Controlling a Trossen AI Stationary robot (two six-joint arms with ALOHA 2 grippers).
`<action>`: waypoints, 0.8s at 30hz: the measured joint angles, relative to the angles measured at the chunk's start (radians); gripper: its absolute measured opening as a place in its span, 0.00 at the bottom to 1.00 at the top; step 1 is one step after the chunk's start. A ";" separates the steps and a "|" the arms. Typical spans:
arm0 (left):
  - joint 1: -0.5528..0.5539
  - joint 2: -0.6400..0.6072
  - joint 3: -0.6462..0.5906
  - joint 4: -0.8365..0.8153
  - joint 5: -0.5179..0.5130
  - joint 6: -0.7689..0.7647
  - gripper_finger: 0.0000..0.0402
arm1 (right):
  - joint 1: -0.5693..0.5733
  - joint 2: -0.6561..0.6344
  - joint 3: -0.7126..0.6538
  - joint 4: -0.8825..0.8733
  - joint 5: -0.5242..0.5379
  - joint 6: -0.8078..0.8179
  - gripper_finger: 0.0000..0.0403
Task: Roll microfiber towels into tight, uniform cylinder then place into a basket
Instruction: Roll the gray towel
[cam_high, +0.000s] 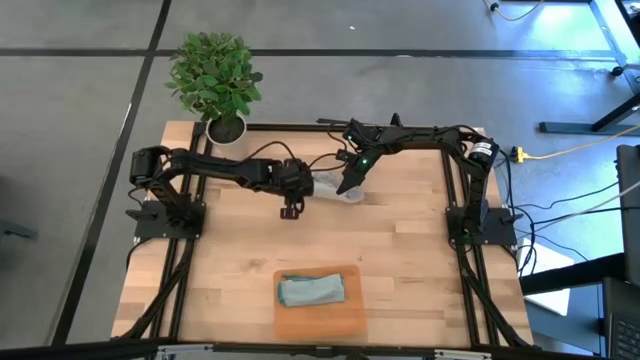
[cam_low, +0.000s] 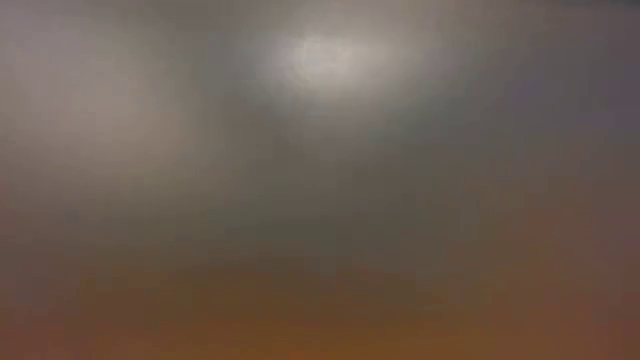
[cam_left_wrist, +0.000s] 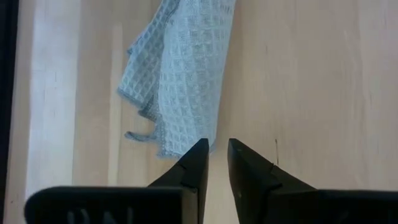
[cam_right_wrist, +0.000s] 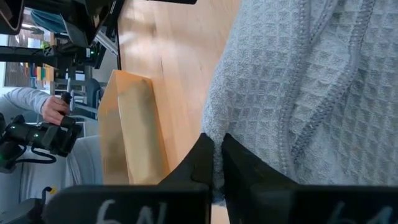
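The left arm comes in from the left edge of the high view and reaches to the centre. Its wrist is bent down, and the left gripper (cam_high: 291, 211) points at the table, with the fingers (cam_left_wrist: 194, 163) a small gap apart and nothing between them. The right arm comes from the right side across the upper middle. The right gripper (cam_high: 349, 186) seems to be clamped on the grey towel (cam_right_wrist: 298, 87), fingers pressed together.
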 joint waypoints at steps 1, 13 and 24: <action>0.000 0.000 0.000 0.002 -0.005 0.000 0.12 | 0.000 0.000 0.000 0.000 0.000 -0.001 0.04; 0.030 0.025 -0.001 0.068 0.026 -0.080 0.24 | 0.000 0.000 0.000 0.002 0.000 -0.003 0.04; 0.080 0.073 -0.001 0.115 0.063 -0.078 0.24 | 0.017 0.000 0.000 0.010 0.011 -0.003 0.04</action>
